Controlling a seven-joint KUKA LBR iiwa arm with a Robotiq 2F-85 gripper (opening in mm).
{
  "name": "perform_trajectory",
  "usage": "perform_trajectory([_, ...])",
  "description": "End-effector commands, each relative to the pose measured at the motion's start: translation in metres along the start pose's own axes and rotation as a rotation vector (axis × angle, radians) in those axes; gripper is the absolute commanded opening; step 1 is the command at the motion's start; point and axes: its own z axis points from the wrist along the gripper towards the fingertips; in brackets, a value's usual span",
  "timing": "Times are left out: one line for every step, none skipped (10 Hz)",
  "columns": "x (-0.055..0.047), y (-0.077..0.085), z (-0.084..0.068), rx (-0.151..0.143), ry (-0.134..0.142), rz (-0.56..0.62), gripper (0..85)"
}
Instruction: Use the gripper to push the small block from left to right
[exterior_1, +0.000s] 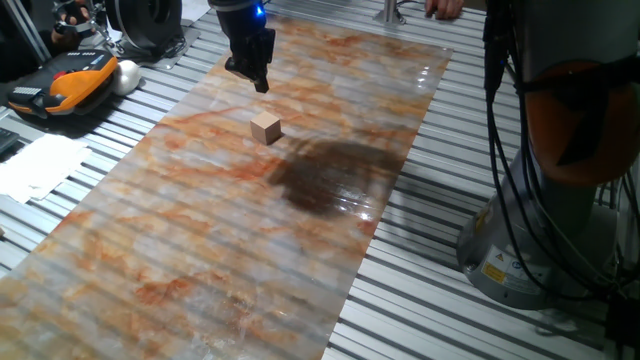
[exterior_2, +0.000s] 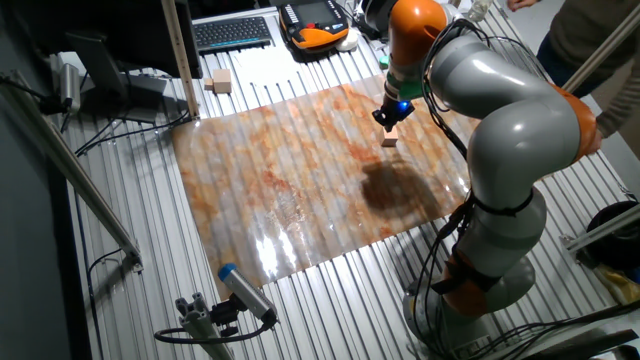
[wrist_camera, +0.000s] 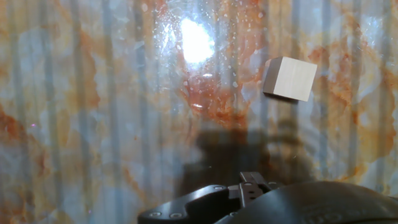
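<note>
One small light-tan wooden cube (exterior_1: 266, 128) is sitting on the glossy marbled orange-and-grey sheet (exterior_1: 200, 250) that is covering the ribbed metal table (exterior_1: 440, 300). In one fixed view the black two-finger gripper (exterior_1: 259, 80) is hanging above the sheet, near the cube and not touching it. Its fingers are showing close together with nothing between them, though whether they are fully closed I cannot tell. In the other fixed view the gripper (exterior_2: 391, 118) is hovering just over the cube (exterior_2: 390, 142), with a dark shadow lying on the sheet (exterior_2: 280, 190) near them. In the hand view the cube (wrist_camera: 289, 78) is lying in the upper right, standing alone on the sheet (wrist_camera: 93, 112).
</note>
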Motion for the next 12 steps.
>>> perform_trajectory([0.0,0.0,0.0,0.0,-0.002,0.0,0.0])
perform_trajectory([0.0,0.0,0.0,0.0,-0.003,0.0,0.0])
perform_trajectory([0.0,0.0,0.0,-0.001,-0.008,0.012,0.0])
perform_trajectory([0.0,0.0,0.0,-0.033,-0.041,0.036,0.0])
perform_trajectory([0.0,0.0,0.0,-0.075,-0.051,0.061,0.0])
perform_trajectory([0.0,0.0,0.0,-0.06,-0.056,0.079,0.0])
perform_trajectory([0.0,0.0,0.0,-0.037,-0.083,0.099,0.0])
perform_trajectory([0.0,0.0,0.0,-0.002,-0.103,0.101,0.0])
perform_trajectory([0.0,0.0,0.0,-0.017,-0.105,0.117,0.0])
perform_trajectory([0.0,0.0,0.0,-0.007,-0.092,0.122,0.0])
perform_trajectory([0.0,0.0,0.0,-0.003,-0.089,0.14,0.0])
perform_trajectory([0.0,0.0,0.0,0.012,-0.083,0.159,0.0])
